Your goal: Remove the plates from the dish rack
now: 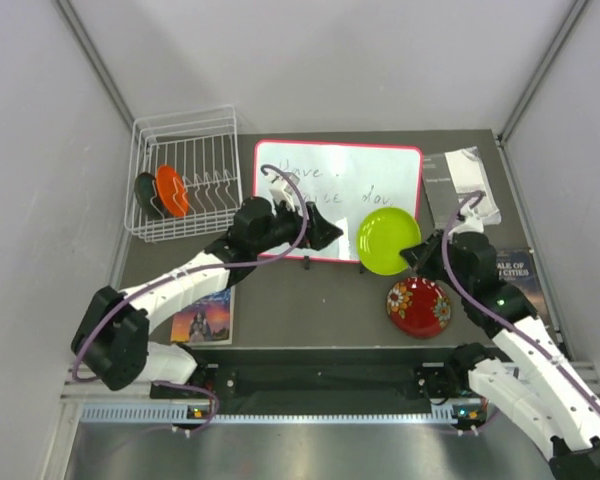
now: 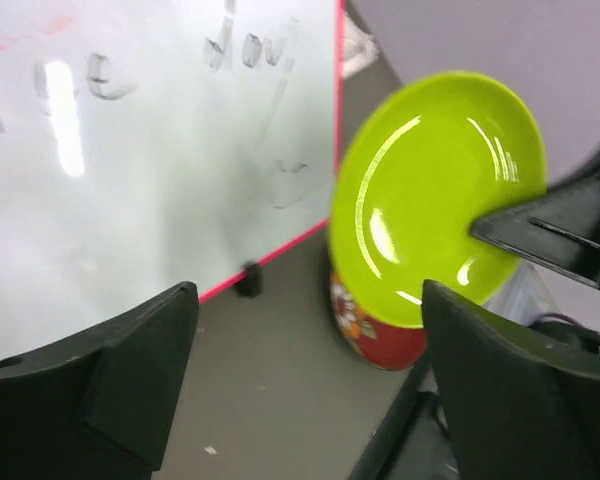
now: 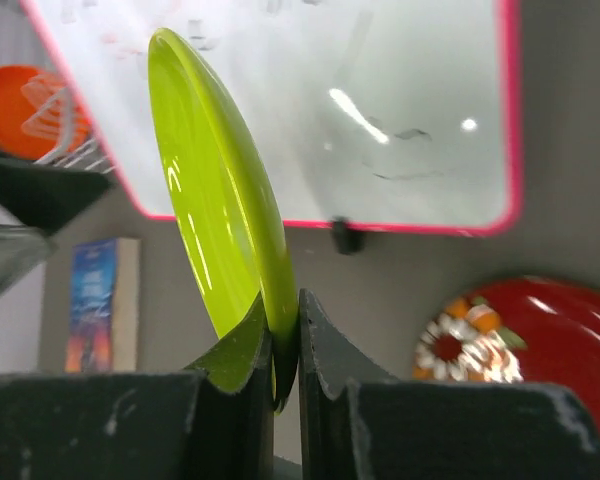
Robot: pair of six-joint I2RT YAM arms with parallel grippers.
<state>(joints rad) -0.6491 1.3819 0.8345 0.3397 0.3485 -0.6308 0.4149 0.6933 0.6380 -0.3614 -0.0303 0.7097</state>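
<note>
The white wire dish rack [image 1: 185,175] stands at the back left with a dark teal plate [image 1: 146,193] and an orange plate [image 1: 172,190] upright in it. My right gripper [image 1: 417,250] [image 3: 285,330] is shut on the rim of the lime green plate [image 1: 388,241] [image 3: 215,200] [image 2: 430,200], holding it tilted above the table at the whiteboard's right edge. The red flowery plate [image 1: 419,306] [image 3: 520,345] [image 2: 380,335] lies flat on the table just below it. My left gripper [image 1: 325,232] [image 2: 308,300] is open and empty, just left of the lime plate.
A red-framed whiteboard [image 1: 340,200] with handwriting lies in the middle. One book [image 1: 202,318] lies near the front left and another [image 1: 520,268] at the right by my right arm. A grey booklet [image 1: 460,185] sits at the back right. Walls close in on both sides.
</note>
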